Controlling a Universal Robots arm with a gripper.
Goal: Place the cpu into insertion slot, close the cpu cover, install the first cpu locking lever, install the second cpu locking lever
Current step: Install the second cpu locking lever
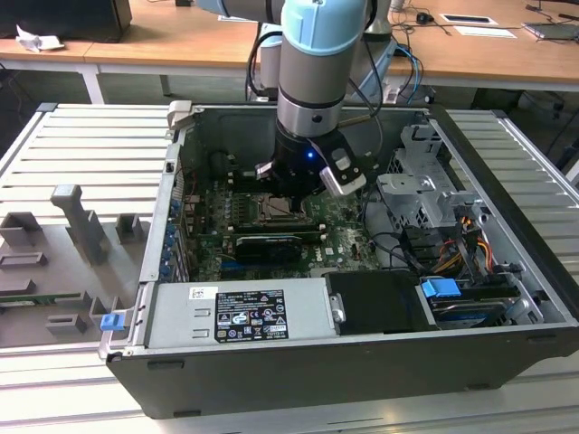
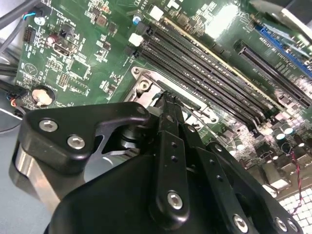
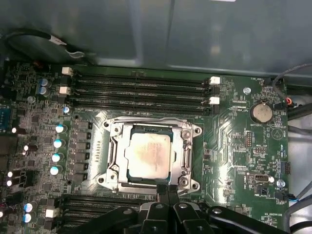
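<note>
One cpu [image 3: 148,152] sits seated in the insertion slot [image 3: 119,178] before you, with the cpu cover [image 3: 186,155] lying flat around it in the first wrist view. Your end effector [image 3: 166,191] hangs right at the socket's near edge, its two fingers [image 3: 171,196] pressed together with nothing between them, tips at or just above the cover's rim; you cannot tell whether they touch

exterior view looks down from afar; both wrist views sit close over the green board [image 3: 234,146].
</note>
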